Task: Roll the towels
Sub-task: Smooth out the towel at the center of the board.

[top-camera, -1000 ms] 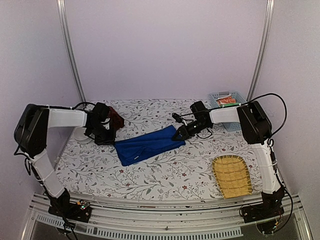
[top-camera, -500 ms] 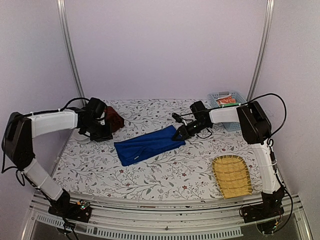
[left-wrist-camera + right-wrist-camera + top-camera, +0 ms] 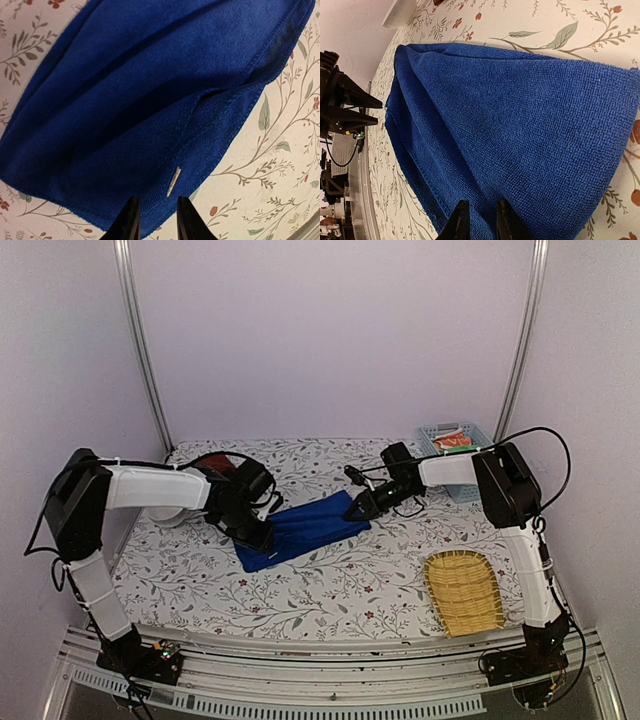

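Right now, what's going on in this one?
Both arms are at the blue towel, which lies as a flat folded strip on the floral table and is not yet rolled. The right gripper rests at the towel's right end. The left gripper sits over the near-left edge with its fingers slightly apart, gripping nothing.

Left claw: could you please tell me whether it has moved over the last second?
Yes. The left claw swung right and towards the near edge, from the far-left side of the table to the left end of the blue towel.
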